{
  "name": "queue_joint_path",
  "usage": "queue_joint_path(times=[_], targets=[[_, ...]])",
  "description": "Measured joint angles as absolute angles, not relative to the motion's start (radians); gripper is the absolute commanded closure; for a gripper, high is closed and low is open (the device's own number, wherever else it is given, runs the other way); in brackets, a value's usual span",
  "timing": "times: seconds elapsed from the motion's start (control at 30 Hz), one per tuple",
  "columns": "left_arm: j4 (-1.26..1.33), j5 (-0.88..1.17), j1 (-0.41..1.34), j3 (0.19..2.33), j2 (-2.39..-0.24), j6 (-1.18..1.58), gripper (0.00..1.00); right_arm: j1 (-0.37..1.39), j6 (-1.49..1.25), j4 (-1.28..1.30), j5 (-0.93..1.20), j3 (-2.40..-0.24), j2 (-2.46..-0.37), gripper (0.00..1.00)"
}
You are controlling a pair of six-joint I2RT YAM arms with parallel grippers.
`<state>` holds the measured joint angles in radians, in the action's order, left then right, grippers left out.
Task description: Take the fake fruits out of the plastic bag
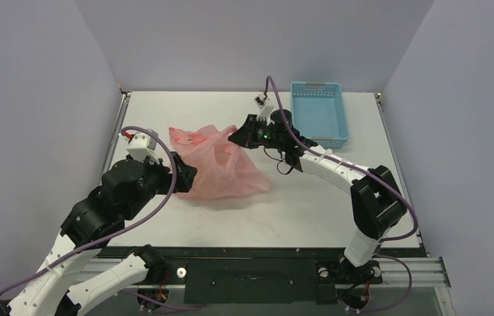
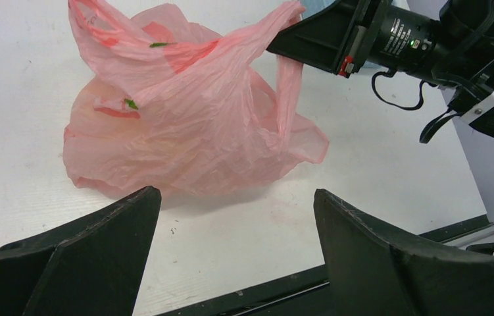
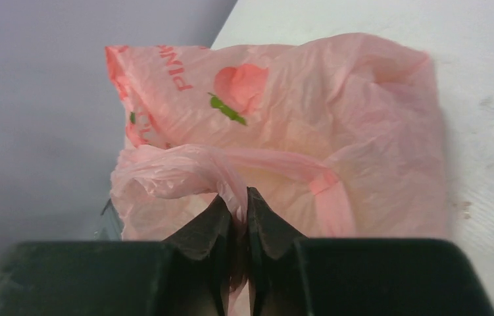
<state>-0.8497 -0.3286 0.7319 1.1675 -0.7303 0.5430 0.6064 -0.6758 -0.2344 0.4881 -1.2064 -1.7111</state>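
The pink plastic bag (image 1: 214, 161) lies crumpled on the white table, left of centre; it also shows in the left wrist view (image 2: 185, 125) and the right wrist view (image 3: 310, 138). My right gripper (image 1: 236, 136) is shut on one of its loop handles (image 3: 231, 178) and holds that handle up off the table. My left gripper (image 1: 188, 176) is open and empty at the bag's near left side, its fingers (image 2: 109, 227) just short of the bag. The fake fruits are hidden; only a faint yellowish tint shows through the plastic.
A light-blue slotted basket (image 1: 320, 113) stands at the back right, behind the right arm. Grey walls close off the left, back and right. The table's front edge with its black rail runs along the near side.
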Motion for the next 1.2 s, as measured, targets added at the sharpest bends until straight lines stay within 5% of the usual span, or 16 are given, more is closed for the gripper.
queue_joint_path(times=[0.2,0.37,0.7,0.97,1.1,1.2], targets=[[-0.85,-0.369,0.732,1.168,-0.682,0.572,0.16,0.73,-0.675,-0.257,0.499,-1.156,-1.591,1.0],[-0.879,-0.471,0.731,1.165,-0.658,0.72,0.15,0.97,-0.534,-0.241,0.422,-1.126,-1.445,0.89],[-0.944,-0.475,0.731,1.012,-0.551,0.995,0.14,1.204,-0.337,-0.056,0.241,-1.126,-1.573,0.75],[-0.986,-0.42,0.731,0.899,-0.549,1.102,0.12,1.206,-0.322,-0.03,0.197,-1.124,-1.579,0.75],[-0.979,-0.449,0.731,0.865,-0.529,1.134,0.12,1.212,-0.325,-0.044,0.187,-1.112,-1.575,0.84],[-0.927,-0.469,0.731,0.825,-0.531,1.136,0.25,1.233,-0.323,-0.044,0.175,-1.112,-1.572,0.91]])
